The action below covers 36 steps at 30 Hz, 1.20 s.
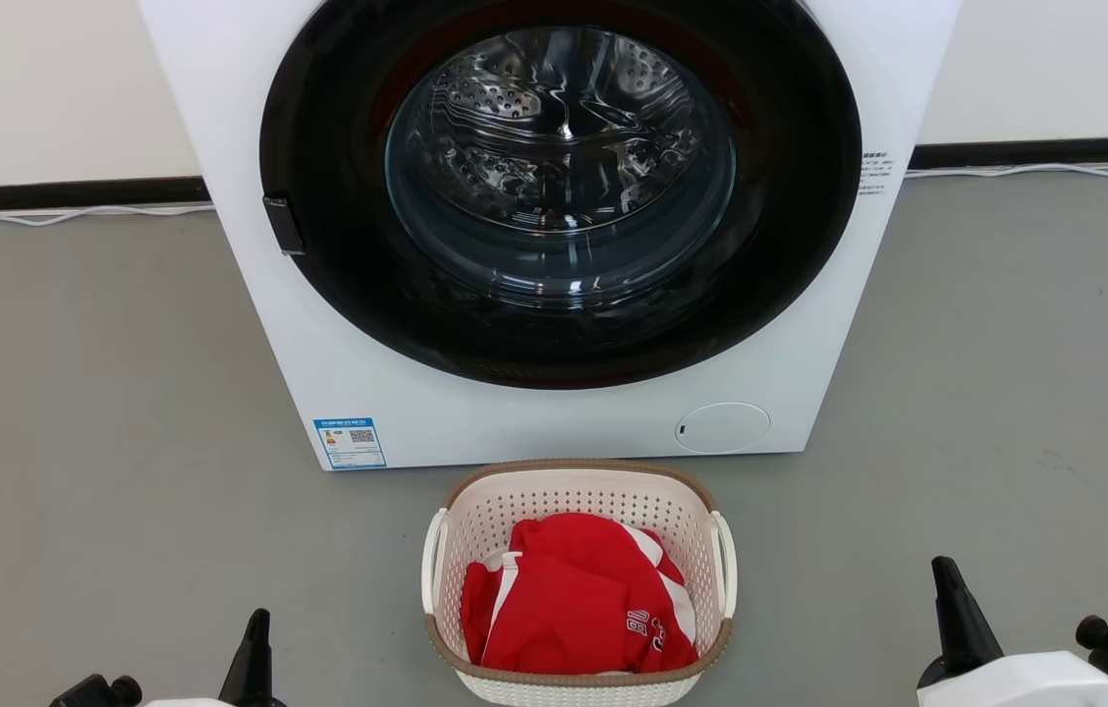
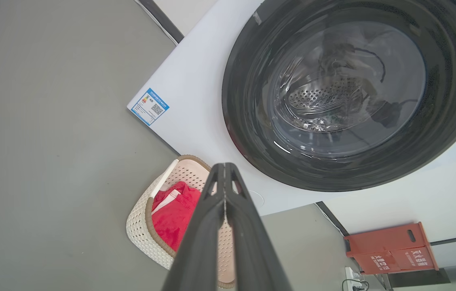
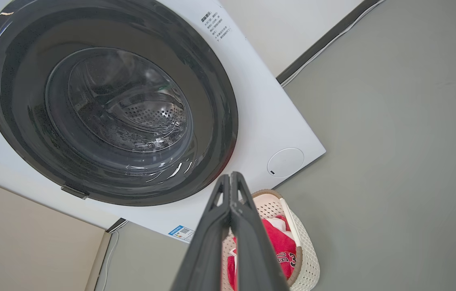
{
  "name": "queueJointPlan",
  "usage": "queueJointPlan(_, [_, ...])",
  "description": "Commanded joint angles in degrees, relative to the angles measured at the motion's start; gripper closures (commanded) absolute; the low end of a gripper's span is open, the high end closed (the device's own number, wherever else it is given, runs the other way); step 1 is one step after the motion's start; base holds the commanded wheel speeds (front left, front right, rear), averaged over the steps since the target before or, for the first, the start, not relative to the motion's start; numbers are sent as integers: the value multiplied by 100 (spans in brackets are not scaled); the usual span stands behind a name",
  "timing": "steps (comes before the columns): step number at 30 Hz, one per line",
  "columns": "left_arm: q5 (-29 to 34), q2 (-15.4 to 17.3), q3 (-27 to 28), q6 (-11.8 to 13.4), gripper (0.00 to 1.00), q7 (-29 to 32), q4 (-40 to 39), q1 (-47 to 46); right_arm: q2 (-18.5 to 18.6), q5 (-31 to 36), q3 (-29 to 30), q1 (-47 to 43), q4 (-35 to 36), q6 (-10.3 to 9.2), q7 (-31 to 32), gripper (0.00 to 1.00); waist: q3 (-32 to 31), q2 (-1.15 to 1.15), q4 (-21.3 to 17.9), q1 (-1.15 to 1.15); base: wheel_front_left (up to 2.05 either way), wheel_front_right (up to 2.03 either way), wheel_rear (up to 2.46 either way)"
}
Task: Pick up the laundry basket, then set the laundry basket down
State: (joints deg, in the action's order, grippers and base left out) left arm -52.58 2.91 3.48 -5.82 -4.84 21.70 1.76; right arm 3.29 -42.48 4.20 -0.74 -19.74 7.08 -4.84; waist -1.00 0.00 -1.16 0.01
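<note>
Laundry basket (image 1: 564, 501) stands upright on the grey floor (image 1: 122, 442), squarely in front of the washing machine (image 1: 534, 422). Its far rim is just short of the machine's white front panel. A red garment with white trim (image 1: 574, 599) is bunched inside it. The two white loop handles show clearly, one on the left side (image 1: 433, 560) and one on the right (image 1: 726, 555), and nothing is touching either of them.

The left claw (image 1: 257, 638) sits low and well off to the basket's left. The right claw (image 1: 947, 589) is about as far off on the other side. In each wrist view the long dark fingers of the left claw (image 2: 224, 169) and the right claw (image 3: 231, 180) lie pressed flat together down their length. So both are closed on nothing.

The machine's round door (image 1: 559, 187) is shut, and the steel drum shows through the glass.

As for the step, I judge the scene fits two readings equally. It could be a basket waiting to be lifted, or one already lifted and put back down with the arms drawn clear. The basket is level and at rest on the floor, as the task's last words want it. Nothing I can see settles which reading holds, so I name no next move.
</note>
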Motion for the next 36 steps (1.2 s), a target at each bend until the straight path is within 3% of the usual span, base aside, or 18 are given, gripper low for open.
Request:
queueJointPlan(1, [-191,37,109,-53,100,38,-197,-337,43,-243,-8,319,182,20,64,100,3,0,4,-1,0,0,0])
queueJointPlan(36, [-2160,16,212,-113,100,612,-493,-577,-1,-2713,118,514,385,31,624,100,63,0,62,-1,0,0,0])
